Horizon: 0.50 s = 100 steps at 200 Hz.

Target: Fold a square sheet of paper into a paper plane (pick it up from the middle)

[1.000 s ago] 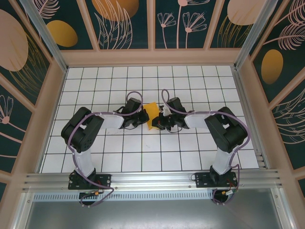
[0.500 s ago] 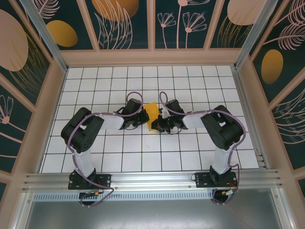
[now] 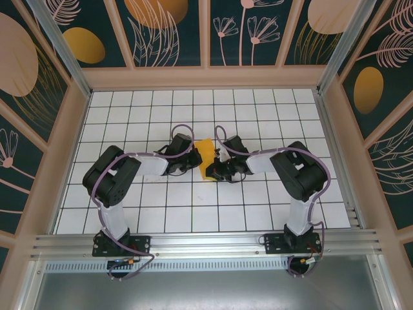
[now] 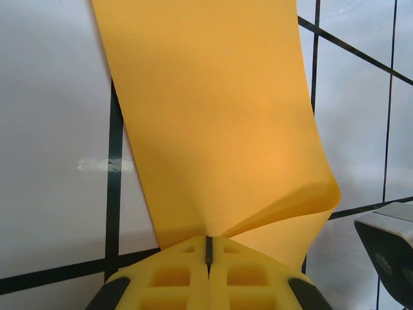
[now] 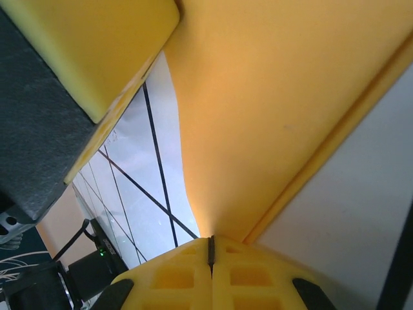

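Note:
The square sheet of paper (image 3: 206, 157) is bright orange-yellow and folded over, held between both arms at the middle of the tiled table. My left gripper (image 3: 193, 160) is shut on its left edge. In the left wrist view the paper (image 4: 213, 123) rises from the closed jaws of the left gripper (image 4: 208, 248) and curls over at the right. My right gripper (image 3: 213, 169) is shut on the paper's lower right part. The right wrist view has the paper (image 5: 277, 110) running up from the pinched jaws of the right gripper (image 5: 210, 248), with a creased edge on its right.
The white tiled table (image 3: 258, 110) is ringed by a wooden frame and dark leaf-patterned panels (image 3: 168, 29). The left gripper's yellow finger (image 5: 84, 51) looms at the top left of the right wrist view. A metal rail (image 3: 206, 245) runs along the near edge.
The right arm has shifted slightly left and toward the paper, pulling its elbow in. The left arm has held still and the paper has barely moved.

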Available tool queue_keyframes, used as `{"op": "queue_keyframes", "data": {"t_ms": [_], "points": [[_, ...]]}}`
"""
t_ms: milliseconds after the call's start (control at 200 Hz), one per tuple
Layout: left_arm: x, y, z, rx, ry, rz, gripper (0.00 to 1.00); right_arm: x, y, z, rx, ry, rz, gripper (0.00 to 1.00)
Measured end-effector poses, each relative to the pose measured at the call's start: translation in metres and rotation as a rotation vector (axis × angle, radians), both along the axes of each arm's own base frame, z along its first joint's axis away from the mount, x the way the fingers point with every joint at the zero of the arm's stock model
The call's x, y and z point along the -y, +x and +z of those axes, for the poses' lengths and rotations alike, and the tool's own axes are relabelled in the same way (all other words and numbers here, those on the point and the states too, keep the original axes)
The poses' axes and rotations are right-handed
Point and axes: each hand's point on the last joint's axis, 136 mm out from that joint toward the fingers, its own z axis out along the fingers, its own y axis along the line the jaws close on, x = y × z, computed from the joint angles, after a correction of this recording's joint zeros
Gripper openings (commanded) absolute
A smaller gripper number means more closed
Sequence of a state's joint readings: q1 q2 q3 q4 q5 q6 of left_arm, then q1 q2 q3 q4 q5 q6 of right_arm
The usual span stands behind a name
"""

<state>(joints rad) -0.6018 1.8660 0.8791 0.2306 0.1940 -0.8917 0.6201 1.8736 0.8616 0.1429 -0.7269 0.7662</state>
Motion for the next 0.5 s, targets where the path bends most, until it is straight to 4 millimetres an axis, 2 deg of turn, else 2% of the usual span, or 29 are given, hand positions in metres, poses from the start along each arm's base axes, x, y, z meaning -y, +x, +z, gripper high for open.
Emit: {"op": "queue_keyframes", "data": {"t_ms": [235,500], "points": [[0.0000,0.0000,0.0002,0.000,0.000,0.000,0.00,-0.0040,0.0058,0.0086,0.021,0.008,0.002,0.05],[0.0000,0.0000,0.0002,0.000,0.000,0.000,0.00,-0.0066,0.0049,0.0078,0.027,-0.015,0.008,0.05]]}}
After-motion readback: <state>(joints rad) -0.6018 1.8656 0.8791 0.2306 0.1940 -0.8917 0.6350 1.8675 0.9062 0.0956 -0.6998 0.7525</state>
